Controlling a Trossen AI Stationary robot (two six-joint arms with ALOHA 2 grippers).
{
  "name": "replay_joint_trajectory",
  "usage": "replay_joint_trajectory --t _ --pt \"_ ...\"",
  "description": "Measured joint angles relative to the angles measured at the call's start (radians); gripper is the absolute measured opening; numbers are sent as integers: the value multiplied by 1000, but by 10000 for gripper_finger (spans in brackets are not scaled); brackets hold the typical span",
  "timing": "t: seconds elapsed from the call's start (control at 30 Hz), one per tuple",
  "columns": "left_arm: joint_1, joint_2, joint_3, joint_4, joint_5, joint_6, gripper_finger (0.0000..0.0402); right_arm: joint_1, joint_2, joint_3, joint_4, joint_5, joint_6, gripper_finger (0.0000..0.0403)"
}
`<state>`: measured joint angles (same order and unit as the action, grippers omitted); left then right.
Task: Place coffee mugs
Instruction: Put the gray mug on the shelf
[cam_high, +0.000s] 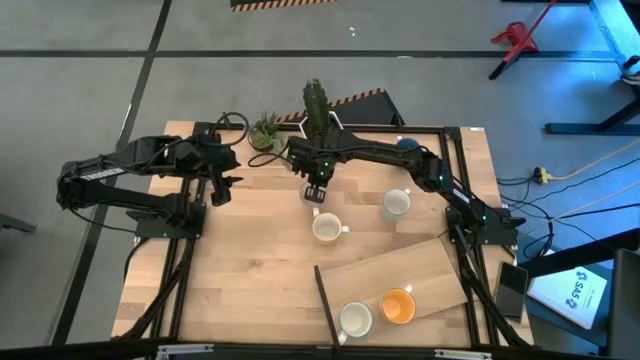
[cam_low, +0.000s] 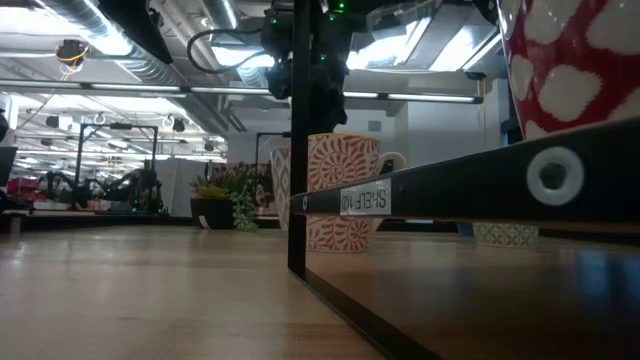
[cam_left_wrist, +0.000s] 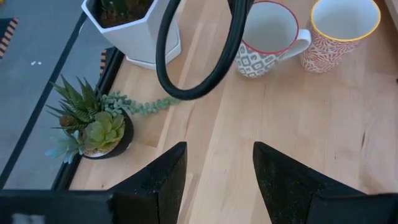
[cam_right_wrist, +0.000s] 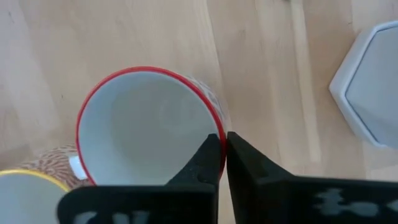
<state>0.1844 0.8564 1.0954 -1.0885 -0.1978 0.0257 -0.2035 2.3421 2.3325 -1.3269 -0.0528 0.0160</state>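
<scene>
My right gripper (cam_high: 316, 190) (cam_right_wrist: 222, 138) reaches to the table's middle and is shut, empty, above a red-rimmed patterned mug (cam_right_wrist: 146, 127), which also shows in the left wrist view (cam_left_wrist: 267, 34). A yellow-rimmed orange-patterned mug (cam_high: 328, 228) (cam_left_wrist: 341, 28) stands on its base just nearer. Another white mug (cam_high: 397, 203) stands to the right. A white mug (cam_high: 355, 318) and an orange mug (cam_high: 398, 305) stand on a wooden board (cam_high: 420, 270). My left gripper (cam_high: 222, 188) (cam_left_wrist: 217, 149) is open and empty at the far left. My right gripper is above the red-rimmed mug's rim (cam_right_wrist: 216, 124), with nothing between its fingers. The fingers come from above, pointing down. The mug stays upright; in the left wrist view its base seems to be on the table.
A cactus in a white hexagonal pot (cam_high: 315, 105) (cam_right_wrist: 373, 93) and a small succulent (cam_high: 265, 132) (cam_left_wrist: 93, 130) stand at the far edge. A black cable loop (cam_left_wrist: 199, 56) hangs ahead of the left gripper. The board's black frame (cam_low: 296, 200) stands near the front.
</scene>
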Motion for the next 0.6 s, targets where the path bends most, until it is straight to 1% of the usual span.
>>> replay_joint_trajectory --t 0.1,0.23,0.43,0.6 --pt "0 0 0 0 0 0 179 0 0 0 6 16 -13 17" --pt "0 0 0 0 0 0 179 -1 0 0 10 18 -27 48" --pt "0 0 0 0 0 1 179 -2 0 0 9 84 -49 97" --pt "0 0 0 0 0 2 179 -2 -1 -9 16 102 -51 110"
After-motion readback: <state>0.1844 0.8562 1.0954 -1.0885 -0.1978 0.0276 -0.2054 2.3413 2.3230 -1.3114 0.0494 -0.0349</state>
